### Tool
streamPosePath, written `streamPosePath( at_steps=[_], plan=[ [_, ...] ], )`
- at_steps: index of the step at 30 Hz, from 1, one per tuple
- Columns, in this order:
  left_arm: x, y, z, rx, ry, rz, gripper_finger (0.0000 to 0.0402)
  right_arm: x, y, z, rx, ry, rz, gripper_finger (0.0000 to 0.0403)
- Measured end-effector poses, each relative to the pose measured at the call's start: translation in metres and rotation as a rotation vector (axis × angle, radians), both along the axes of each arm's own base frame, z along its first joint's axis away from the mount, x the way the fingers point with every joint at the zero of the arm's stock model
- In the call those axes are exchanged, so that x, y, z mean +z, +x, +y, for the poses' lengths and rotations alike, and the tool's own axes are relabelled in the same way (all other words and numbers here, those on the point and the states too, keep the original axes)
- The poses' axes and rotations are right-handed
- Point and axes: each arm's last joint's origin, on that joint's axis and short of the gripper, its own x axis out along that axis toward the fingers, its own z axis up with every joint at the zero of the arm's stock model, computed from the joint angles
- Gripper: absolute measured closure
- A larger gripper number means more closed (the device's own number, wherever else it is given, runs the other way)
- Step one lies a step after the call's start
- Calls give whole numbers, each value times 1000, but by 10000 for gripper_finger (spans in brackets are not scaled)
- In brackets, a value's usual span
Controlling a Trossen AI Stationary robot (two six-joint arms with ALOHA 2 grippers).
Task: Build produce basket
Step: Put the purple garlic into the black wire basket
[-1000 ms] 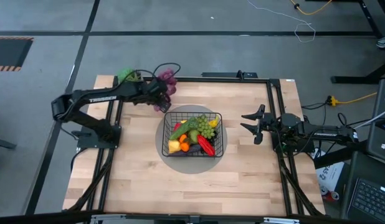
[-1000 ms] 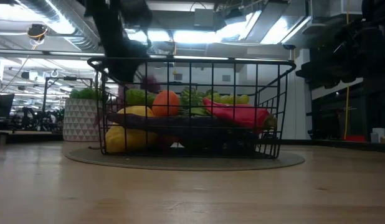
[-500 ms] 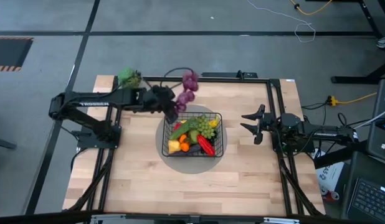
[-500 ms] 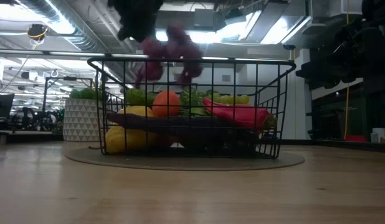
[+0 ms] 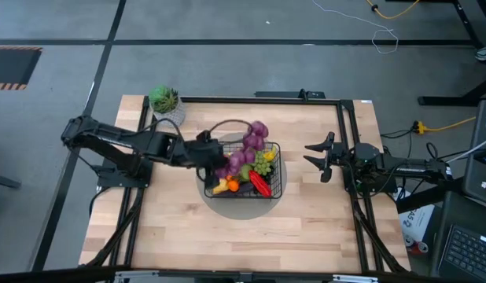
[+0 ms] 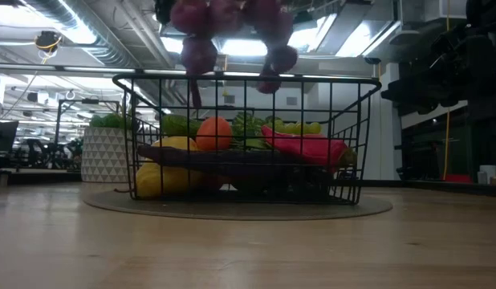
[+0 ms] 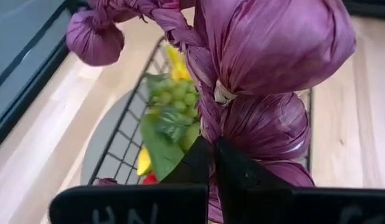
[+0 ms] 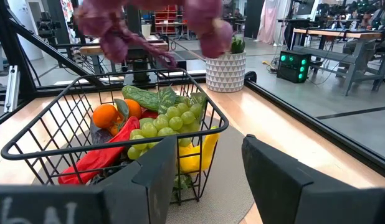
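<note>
Your left arm (image 5: 121, 141) was matte black, slim and tubular with bulkier joints. Your right arm (image 5: 400, 167) matched it, ending in two flat, dark fingers (image 8: 276, 177) with squared edges.

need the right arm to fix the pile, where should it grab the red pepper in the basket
Probably at the red pepper mid-body, coming straight down from above: it lies long and slanted on top of the pile, and the basket walls block a sideways approach. Close the right gripper across its narrow width. The purple bunch held by the left gripper hangs overhead, so wait.
</note>
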Motion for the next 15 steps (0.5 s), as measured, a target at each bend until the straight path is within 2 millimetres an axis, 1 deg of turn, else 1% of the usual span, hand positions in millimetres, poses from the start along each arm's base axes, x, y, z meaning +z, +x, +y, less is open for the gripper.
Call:
streamPosePath(
  at_steps=[4,7,11,13,15],
  plan=[
    [0,-2,-13,-119,91,33,401,0,0,0,0,0,0,219],
    [-5,0,-20,-175,137,60,401,0,0,0,0,0,0,219],
    [-12,4,-24,-192,149,101,401,0,0,0,0,0,0,219],
    [-18,4,-23,-195,157,156,401,0,0,0,0,0,0,219],
    [-23,9,-23,-190,159,166,401,0,0,0,0,0,0,219]
  ],
)
